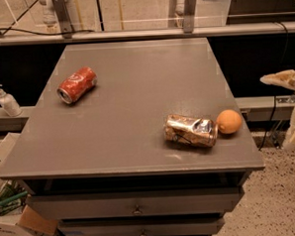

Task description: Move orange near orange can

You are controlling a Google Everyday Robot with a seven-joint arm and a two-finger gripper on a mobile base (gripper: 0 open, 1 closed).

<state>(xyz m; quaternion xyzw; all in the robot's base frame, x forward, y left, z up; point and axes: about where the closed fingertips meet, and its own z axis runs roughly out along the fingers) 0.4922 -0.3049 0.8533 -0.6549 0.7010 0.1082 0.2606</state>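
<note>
The orange (pixel 229 121) sits on the grey table (pixel 136 91) near its front right corner. It touches or nearly touches the right end of the orange can (pixel 191 130), a dented gold-orange can lying on its side. My gripper (pixel 288 104) is off the table's right edge, to the right of the orange and apart from it. Its two cream fingers are spread open with nothing between them.
A red can (pixel 76 85) lies on its side at the table's left. A soap dispenser (pixel 7 101) stands on a ledge at the left. A cardboard box (pixel 16 218) sits on the floor at the lower left. Drawers (pixel 137 209) are under the tabletop.
</note>
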